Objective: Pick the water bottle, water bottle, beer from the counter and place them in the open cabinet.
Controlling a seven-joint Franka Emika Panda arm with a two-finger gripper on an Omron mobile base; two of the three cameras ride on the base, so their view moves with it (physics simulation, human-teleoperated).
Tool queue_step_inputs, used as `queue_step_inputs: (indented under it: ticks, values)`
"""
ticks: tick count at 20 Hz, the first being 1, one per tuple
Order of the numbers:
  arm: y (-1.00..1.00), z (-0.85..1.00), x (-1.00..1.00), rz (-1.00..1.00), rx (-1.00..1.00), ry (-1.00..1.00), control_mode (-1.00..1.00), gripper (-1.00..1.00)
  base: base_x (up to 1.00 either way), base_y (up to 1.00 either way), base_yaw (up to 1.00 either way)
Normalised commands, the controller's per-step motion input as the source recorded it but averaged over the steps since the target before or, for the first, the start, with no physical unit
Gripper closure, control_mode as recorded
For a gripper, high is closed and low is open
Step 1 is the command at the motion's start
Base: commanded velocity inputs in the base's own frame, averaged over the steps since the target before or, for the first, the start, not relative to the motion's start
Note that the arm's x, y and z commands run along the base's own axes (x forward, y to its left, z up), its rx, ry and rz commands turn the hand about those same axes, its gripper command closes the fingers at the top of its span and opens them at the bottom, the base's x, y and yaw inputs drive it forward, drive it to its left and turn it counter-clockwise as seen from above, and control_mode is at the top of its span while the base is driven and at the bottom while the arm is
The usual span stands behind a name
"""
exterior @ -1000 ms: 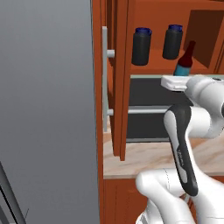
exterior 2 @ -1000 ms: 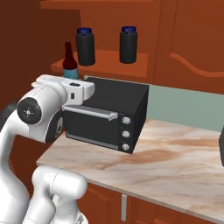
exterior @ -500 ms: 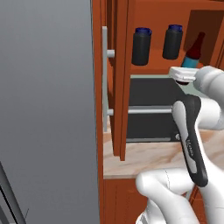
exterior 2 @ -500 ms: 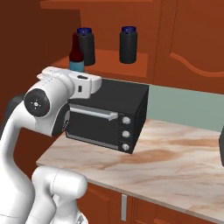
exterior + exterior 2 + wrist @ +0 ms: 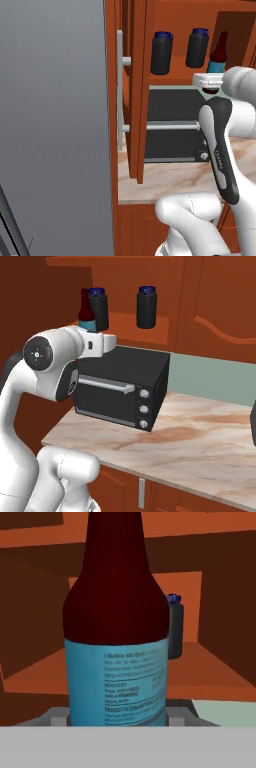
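Beer [image 5: 117,637] risen since a second ago: we have it clenched in gripper [image 5: 212,82], level with open cabinet [image 5: 180,15] shelf, beside both water bottles [image 5: 161,52] already shelved. Last placement near.

Kitchen: marble counter [image 5: 200,431], black oven [image 5: 120,388], wooden cabinet [image 5: 165,286].

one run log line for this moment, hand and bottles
hand: shut on beer, at cabinet shelf height | water bottles: upright on open cabinet shelf | left: set beer inside
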Motion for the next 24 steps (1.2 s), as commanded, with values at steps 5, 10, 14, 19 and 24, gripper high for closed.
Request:
queue_step_inputs:
  ticks: [5,10,14,19,24]
  values:
    - [0.00,0.00,0.00,0.00,-0.08,0.08,-1.00,1.00,0.00,0.00,0.00]
    - [0.00,0.06,0.07,0.00,0.00,0.01,-1.00,1.00,0.00,0.00,0.00]
    - [0.00,-0.02,0.02,0.00,0.02,-0.13,-1.00,1.00,0.00,0.00,0.00]
    - [0.00,-0.04,0.07,0.00,0.05,-0.17,-1.00,1.00,0.00,0.00,0.00]
    - [0.00,0.00,0.19,-0.02,0.01,-0.05,-1.00,1.00,0.00,0.00,0.00]
